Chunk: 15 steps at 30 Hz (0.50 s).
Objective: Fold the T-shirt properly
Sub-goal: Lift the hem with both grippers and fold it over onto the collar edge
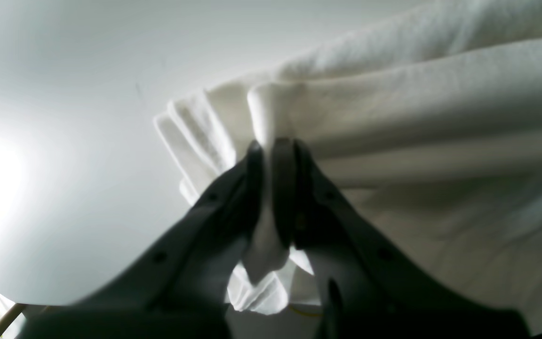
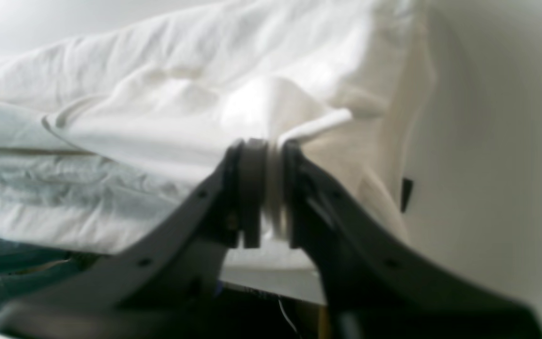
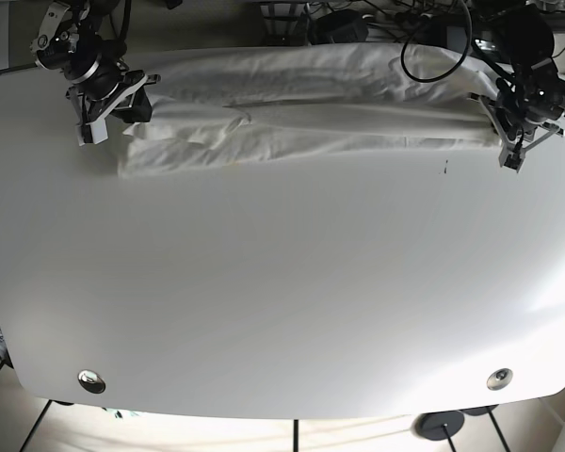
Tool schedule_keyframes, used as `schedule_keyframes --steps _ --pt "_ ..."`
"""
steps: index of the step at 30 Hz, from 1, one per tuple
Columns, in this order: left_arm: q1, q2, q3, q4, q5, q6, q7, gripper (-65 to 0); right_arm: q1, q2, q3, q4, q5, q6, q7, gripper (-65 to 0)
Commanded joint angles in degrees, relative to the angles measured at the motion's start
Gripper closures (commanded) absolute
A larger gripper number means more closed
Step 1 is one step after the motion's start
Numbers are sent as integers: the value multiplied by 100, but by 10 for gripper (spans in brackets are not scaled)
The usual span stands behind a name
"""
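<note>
The T-shirt [image 3: 311,118] is laid out as a long folded strip along the top edge of the white table [image 3: 282,282], plain side up. At upper left of the base view, a bunched corner is pinched tight by the right gripper [image 2: 266,155]. At upper right, the other end is clamped by the left gripper [image 1: 273,150], with its jaws pressed onto the cloth.

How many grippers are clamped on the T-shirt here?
2. The right gripper pinches the T-shirt at its end on the base view's left; the left gripper pinches the opposite end, on that view's right.
</note>
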State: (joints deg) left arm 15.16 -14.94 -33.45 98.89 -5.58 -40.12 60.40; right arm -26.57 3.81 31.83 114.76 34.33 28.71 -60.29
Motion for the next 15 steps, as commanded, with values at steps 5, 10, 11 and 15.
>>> schedule_keyframes --steps 5,10,11,15 --pt "168 -163 -35 603 18 12 -31 -372 41 36 -14 142 106 79 231 -509" --pt "502 -181 -44 1183 -791 12 -23 -364 217 80 -876 115 106 184 346 -507" --pt "599 -181 -26 1166 -835 12 -23 -344 244 80 -1008 80 -105 184 346 -496" --pt "1020 -172 132 955 -738 12 -31 -256 331 -25 -1324 -175 -1055 228 469 -208"
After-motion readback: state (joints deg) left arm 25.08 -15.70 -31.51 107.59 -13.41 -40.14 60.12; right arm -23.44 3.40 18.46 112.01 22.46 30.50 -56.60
